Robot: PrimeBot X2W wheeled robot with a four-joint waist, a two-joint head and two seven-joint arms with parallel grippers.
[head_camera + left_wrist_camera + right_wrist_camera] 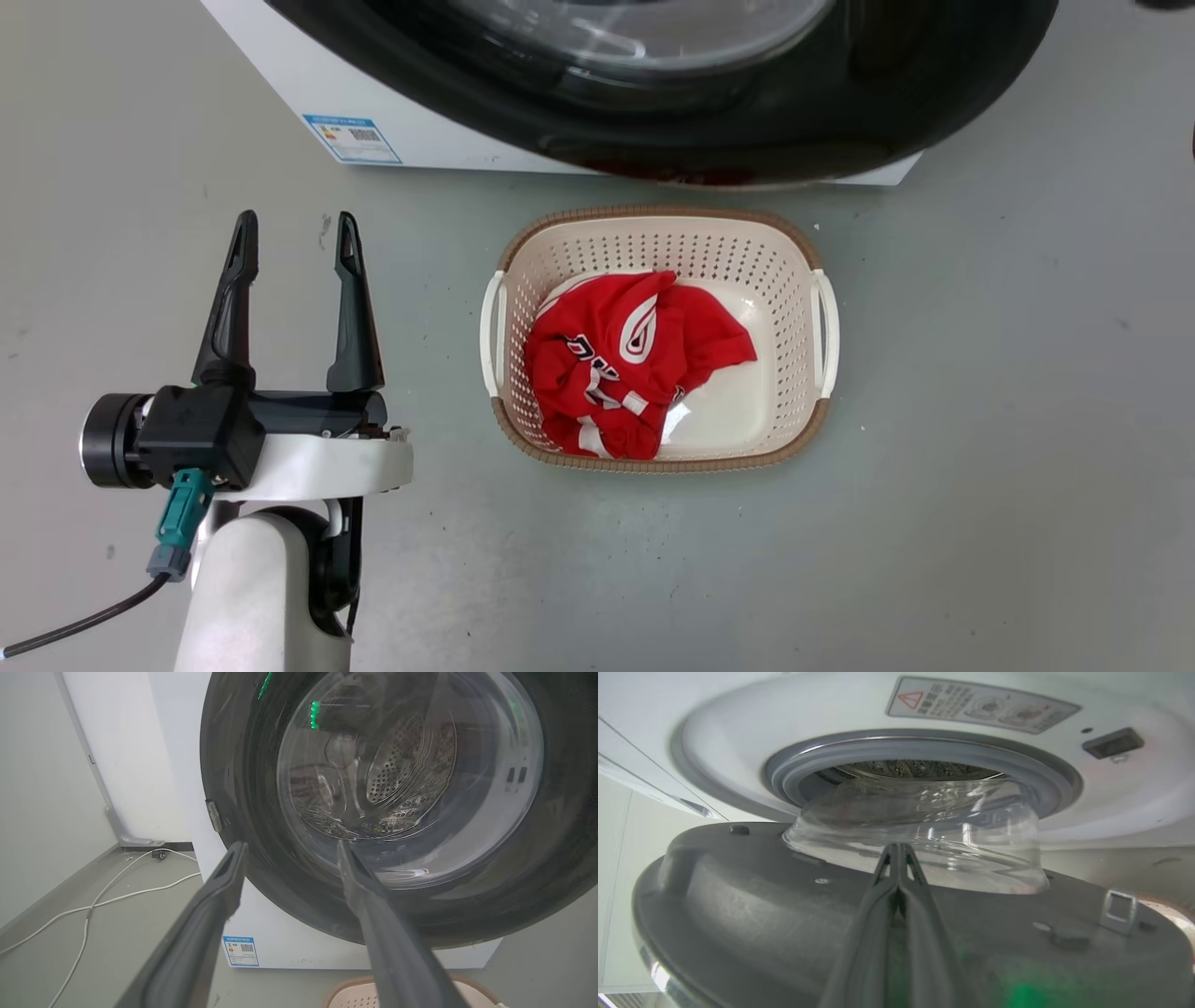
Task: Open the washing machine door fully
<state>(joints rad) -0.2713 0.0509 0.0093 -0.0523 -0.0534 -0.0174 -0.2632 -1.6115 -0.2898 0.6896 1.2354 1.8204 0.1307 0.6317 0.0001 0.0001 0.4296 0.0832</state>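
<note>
The washing machine door (709, 103), with a glossy black rim and clear glass centre, stands partly swung out from the white washing machine (280, 75) at the top of the head view. In the right wrist view I see the door's grey inner face (752, 914) and its glass bowl (920, 830) in front of the grey gasket (924, 749). My right gripper (899, 851) is shut, its tips against the inner face at the bowl's base. My left gripper (297, 238) is open over the floor, apart from the door (261, 826) and holding nothing.
A cream laundry basket (822, 336) holding a red garment (635, 364) sits on the floor just before the machine. A blue label (353, 138) marks the machine's lower front. White cables (117, 896) trail over the floor beside a wall at the left.
</note>
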